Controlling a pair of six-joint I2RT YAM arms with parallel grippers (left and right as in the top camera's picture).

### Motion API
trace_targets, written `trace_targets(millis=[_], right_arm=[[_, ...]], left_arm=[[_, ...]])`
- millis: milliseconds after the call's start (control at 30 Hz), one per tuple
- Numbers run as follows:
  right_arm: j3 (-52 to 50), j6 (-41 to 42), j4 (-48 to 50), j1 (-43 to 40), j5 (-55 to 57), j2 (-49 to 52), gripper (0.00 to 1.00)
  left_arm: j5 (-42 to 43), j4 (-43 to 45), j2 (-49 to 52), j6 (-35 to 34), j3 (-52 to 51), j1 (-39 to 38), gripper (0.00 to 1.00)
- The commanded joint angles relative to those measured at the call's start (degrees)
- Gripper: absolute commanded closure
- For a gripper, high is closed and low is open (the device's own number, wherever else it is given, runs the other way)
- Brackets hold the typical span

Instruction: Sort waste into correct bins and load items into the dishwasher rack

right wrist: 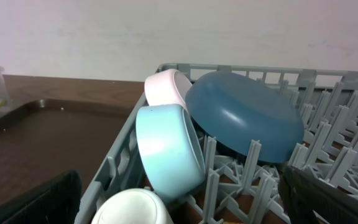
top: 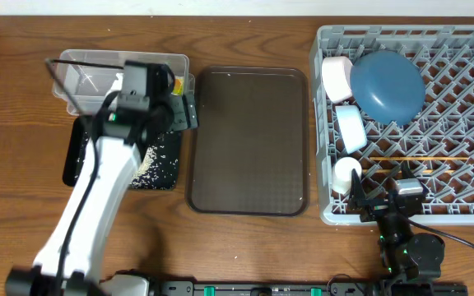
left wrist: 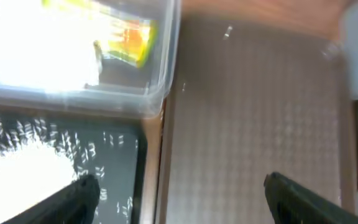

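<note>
The clear tub holds the yellow-green wrapper and bright white tissue. The black tray in front of it carries loose rice. My left gripper is open and empty, and hangs over the gap between the black tray and the brown tray. The grey rack holds the blue plate, two bowls, the white cup and the chopsticks. My right gripper is open and empty at the rack's front edge, facing the cup and the light blue bowl.
The dark brown serving tray lies between the bins and the rack. In the right wrist view the plate leans on the rack's pegs to the right of a pinkish-white bowl. The wooden table surrounds everything.
</note>
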Motion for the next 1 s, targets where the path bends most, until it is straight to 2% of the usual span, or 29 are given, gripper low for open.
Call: trace_targets(millis=[0, 167, 367, 533, 700, 967], right_arm=[[-0.15, -0.87, -0.07, 0.55, 0.13, -0.44, 0.01], [-0.15, -0.87, -0.07, 0.55, 0.13, -0.44, 0.01], [-0.15, -0.87, -0.09, 0.55, 0.13, -0.44, 0.01], [-0.15, -0.87, -0.07, 0.55, 0.13, -0.44, 0.01], [-0.15, -0.87, -0.07, 0.55, 0.13, -0.44, 0.01], [-0.15, -0.87, -0.09, 0.55, 0.13, -0.44, 0.01]], left_arm=[[-1.31, 7.39, -7.87, 6.97, -6.60, -0.02, 0.12], [-1.31, 21.94, -23.26, 12.48, -23.37, 0.33, 0.12], [-1.33, 32.39, -41.55, 13.27, -42.29, 3.30, 0.12], [-1.36, 36.15, -54.95, 13.27, -54.29, 5.07, 0.12], [-1.68, 37.16, -66.47, 13.31, -62.14, 5.62, 0.12], [-2.01, 36.70, -74.42, 13.92, -66.75, 5.62, 0.12]])
